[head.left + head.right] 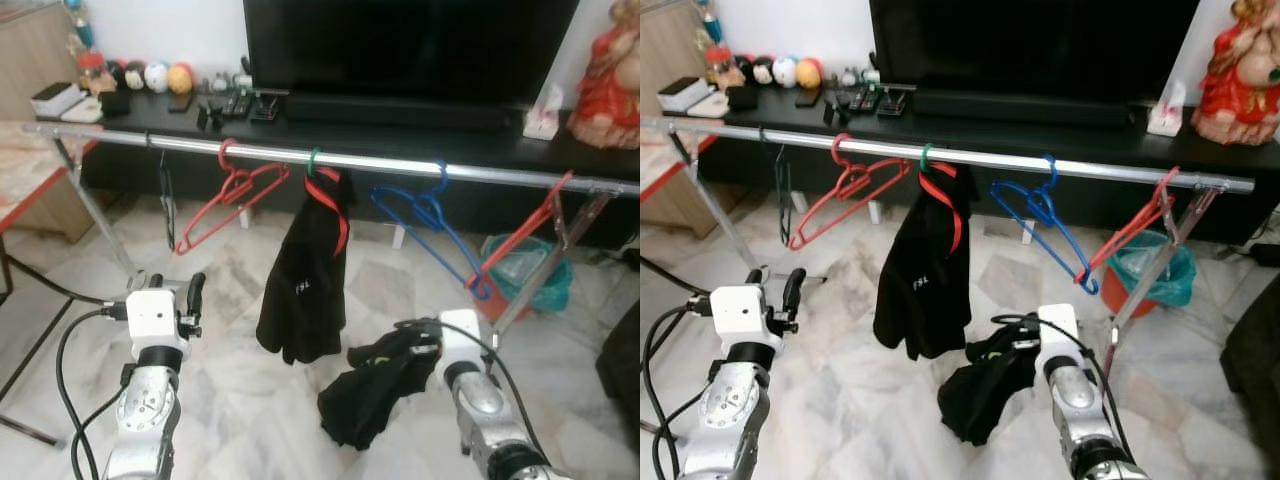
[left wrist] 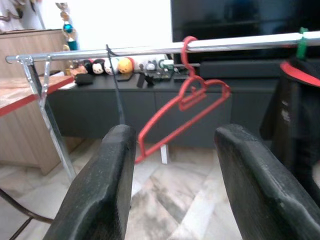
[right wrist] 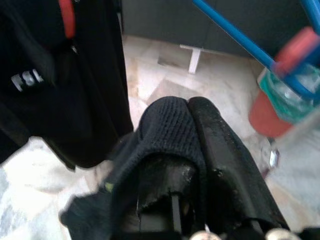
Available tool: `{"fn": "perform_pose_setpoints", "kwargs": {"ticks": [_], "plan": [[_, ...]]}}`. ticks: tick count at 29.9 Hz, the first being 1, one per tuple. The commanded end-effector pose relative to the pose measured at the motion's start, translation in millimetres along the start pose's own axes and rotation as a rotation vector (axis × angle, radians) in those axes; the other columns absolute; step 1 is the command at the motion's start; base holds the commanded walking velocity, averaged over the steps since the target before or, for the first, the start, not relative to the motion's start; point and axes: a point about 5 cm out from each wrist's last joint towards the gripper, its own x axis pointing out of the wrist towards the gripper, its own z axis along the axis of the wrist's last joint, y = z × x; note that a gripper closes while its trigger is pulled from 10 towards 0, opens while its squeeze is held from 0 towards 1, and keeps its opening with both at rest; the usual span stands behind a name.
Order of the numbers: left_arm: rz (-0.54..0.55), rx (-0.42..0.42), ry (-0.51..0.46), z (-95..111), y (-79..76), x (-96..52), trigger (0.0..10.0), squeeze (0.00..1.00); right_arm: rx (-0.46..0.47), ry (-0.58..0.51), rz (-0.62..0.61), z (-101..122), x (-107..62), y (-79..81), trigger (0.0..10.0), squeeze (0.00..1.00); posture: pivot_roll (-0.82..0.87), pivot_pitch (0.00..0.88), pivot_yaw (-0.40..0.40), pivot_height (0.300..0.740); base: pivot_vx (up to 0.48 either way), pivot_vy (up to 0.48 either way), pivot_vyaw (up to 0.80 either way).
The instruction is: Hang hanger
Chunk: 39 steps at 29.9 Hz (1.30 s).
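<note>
I see no hanger in either tool. My right tool (image 1: 415,338) is clamped on a dark garment (image 1: 375,390) that droops toward the marble floor (image 1: 240,400), its fingers (image 3: 220,150) pressed together with knit cloth wrapped over one. The hangers are all on the silver rail (image 1: 400,163): a red hanger (image 1: 225,200) at left, a green-hooked hanger (image 1: 322,185) carrying a black jacket (image 1: 305,280), a blue hanger (image 1: 430,215), and another red hanger (image 1: 525,235) tilted near the rail's right end. My left tool (image 1: 175,292) is raised below the left red hanger, fingers (image 2: 105,190) spread apart and empty. Behind the rail, a black desk (image 1: 420,140) holds a television (image 1: 410,45).
</note>
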Motion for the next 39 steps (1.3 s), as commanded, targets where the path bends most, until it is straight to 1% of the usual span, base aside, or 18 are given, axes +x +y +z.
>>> {"fn": "perform_pose_setpoints", "kwargs": {"ticks": [1, 10, 14, 18, 26, 27, 31, 35, 36, 37, 39], "plan": [[0.019, 0.010, 0.009, 1, 5.7, -0.8, 10.0, 0.00, 0.009, -0.039, 0.028, 10, 3.9, 9.9, 10.0, 0.00, -0.02, 0.000, -0.008, 0.740, 0.352, 0.000, 0.00], [0.020, 0.013, -0.021, 10, 7.3, 3.8, 10.0, 0.00, 0.012, -0.042, 0.033, 11, 4.4, 11.4, 10.0, 0.00, -0.02, 0.000, -0.009, 0.740, 0.352, 0.000, 0.00], [0.038, 0.013, -0.043, 15, 8.7, 5.2, 10.0, 0.00, 0.011, -0.041, 0.033, 10, 4.2, 11.5, 10.0, 0.00, -0.02, 0.000, -0.011, 0.740, 0.352, 0.000, 0.00], [0.027, 0.004, -0.066, 21, 5.1, 8.0, 10.0, 0.00, 0.012, -0.044, 0.033, 11, 4.4, 11.3, 10.0, 0.00, -0.02, 0.000, -0.010, 0.740, 0.350, 0.000, 0.00], [0.003, 0.003, -0.059, 23, 6.1, 10.7, 10.0, 0.00, 0.012, -0.044, 0.040, 10, 3.9, 12.3, 10.0, 0.00, -0.02, 0.000, -0.008, 0.740, 0.327, 0.000, 0.00], [-0.014, 0.004, -0.054, 22, 6.2, 10.5, 10.0, 0.00, 0.009, -0.041, 0.043, 9, 3.9, 13.1, 10.0, 0.00, -0.02, 0.000, -0.007, 0.740, 0.000, 0.000, 0.00], [-0.017, 0.007, -0.042, 21, 7.5, 9.7, 10.0, 0.00, 0.009, -0.039, 0.046, 9, 3.9, 14.5, 10.0, 0.00, -0.02, 0.000, -0.006, 0.740, 0.000, 0.000, 0.00], [-0.058, -0.017, -0.006, 19, 9.1, 9.7, 10.0, 0.00, 0.003, -0.039, 0.052, 9, 3.8, 15.2, 10.0, 0.00, -0.02, 0.000, -0.005, 0.740, 0.000, 0.000, 0.00], [-0.115, -0.041, 0.022, 18, 8.4, 9.3, 10.0, 0.00, 0.005, -0.038, 0.052, 9, 3.7, 15.1, 10.0, 0.00, -0.02, 0.000, -0.006, 0.740, 0.000, 0.000, 0.00], [-0.145, -0.050, 0.037, 18, 7.7, 8.9, 10.0, 0.00, 0.005, -0.038, 0.051, 9, 3.6, 15.0, 10.0, 0.00, -0.02, 0.000, -0.006, 0.740, 0.000, 0.000, 0.00], [-0.187, -0.045, 0.046, 19, 9.4, 7.6, 10.0, 0.00, 0.005, -0.038, 0.052, 9, 3.6, 15.1, 10.0, 0.00, -0.02, 0.000, -0.004, 0.740, 0.000, 0.000, 0.00]]}}
